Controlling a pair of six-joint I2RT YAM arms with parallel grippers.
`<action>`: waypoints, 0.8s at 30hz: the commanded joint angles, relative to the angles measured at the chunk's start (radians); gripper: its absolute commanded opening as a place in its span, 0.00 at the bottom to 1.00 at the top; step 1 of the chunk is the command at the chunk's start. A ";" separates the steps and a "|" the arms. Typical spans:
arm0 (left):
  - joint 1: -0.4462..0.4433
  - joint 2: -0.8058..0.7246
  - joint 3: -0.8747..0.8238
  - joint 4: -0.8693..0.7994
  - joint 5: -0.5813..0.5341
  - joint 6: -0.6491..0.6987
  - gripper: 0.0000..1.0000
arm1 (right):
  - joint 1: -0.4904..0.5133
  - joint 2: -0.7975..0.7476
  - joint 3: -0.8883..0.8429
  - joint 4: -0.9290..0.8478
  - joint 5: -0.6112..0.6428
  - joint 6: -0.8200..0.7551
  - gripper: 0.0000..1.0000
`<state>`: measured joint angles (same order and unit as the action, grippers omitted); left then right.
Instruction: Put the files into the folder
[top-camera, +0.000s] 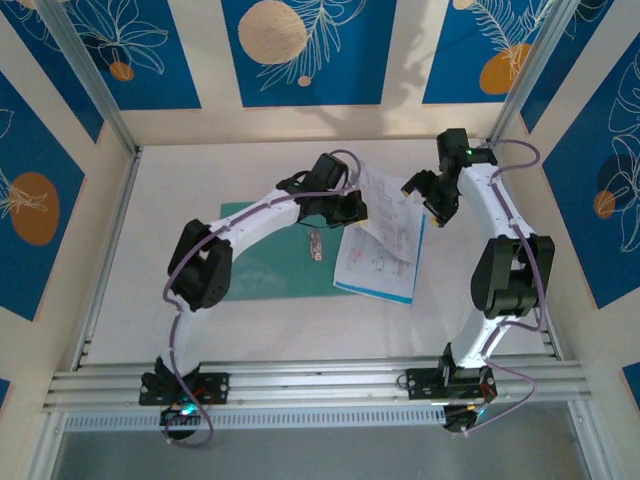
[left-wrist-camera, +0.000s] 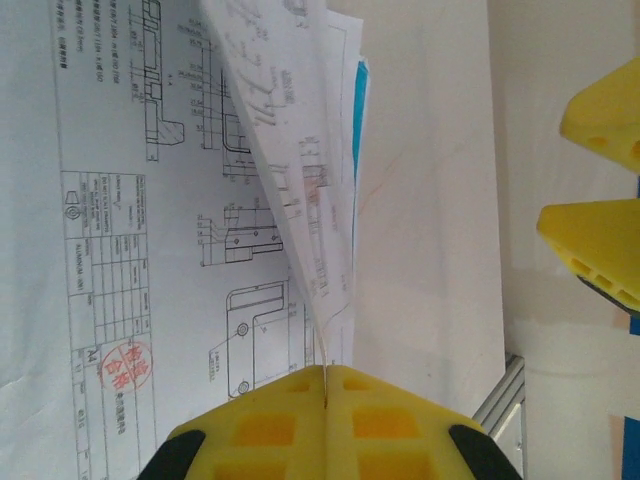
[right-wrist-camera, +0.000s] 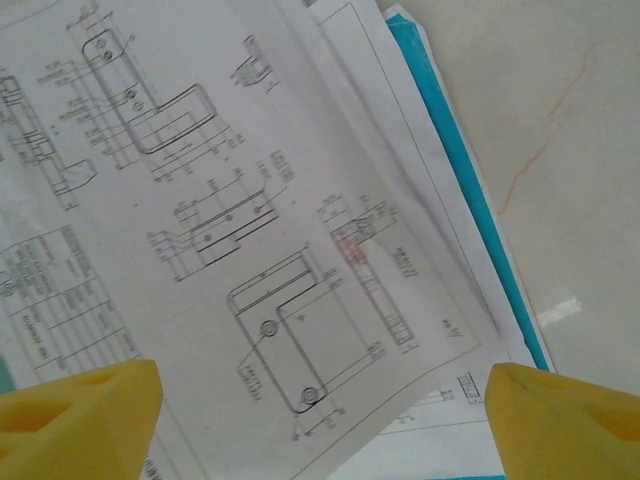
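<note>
Fingers of the left gripper (left-wrist-camera: 325, 388) are pressed together on the edge of the white sheets (left-wrist-camera: 150, 200); one lifted sheet rises straight ahead of the fingertips. The right gripper (right-wrist-camera: 320, 410) hovers over the same stack with its jaws spread wide, one finger at each side, the printed drawings directly beneath them. A blue sheet (right-wrist-camera: 450, 170) lies under the white ones, its edge showing ahead and to the right of this gripper, on the table (right-wrist-camera: 570, 120). The green folder (top-camera: 265, 265) lies flat under the left arm, behind its gripper.
</note>
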<state>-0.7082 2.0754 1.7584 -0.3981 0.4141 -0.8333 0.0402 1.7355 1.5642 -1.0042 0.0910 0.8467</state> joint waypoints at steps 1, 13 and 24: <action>0.049 -0.097 -0.104 0.043 -0.009 -0.028 0.00 | 0.010 -0.056 -0.040 -0.010 0.012 -0.010 0.84; 0.176 -0.346 -0.484 0.049 -0.035 -0.011 0.00 | 0.078 -0.044 -0.095 0.026 -0.082 -0.055 0.81; 0.236 -0.489 -0.674 -0.043 -0.092 0.043 0.00 | 0.158 0.038 -0.100 0.077 -0.187 -0.081 0.80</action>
<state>-0.4862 1.6211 1.1091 -0.3847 0.3592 -0.8288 0.1818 1.7424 1.4761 -0.9497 -0.0170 0.7853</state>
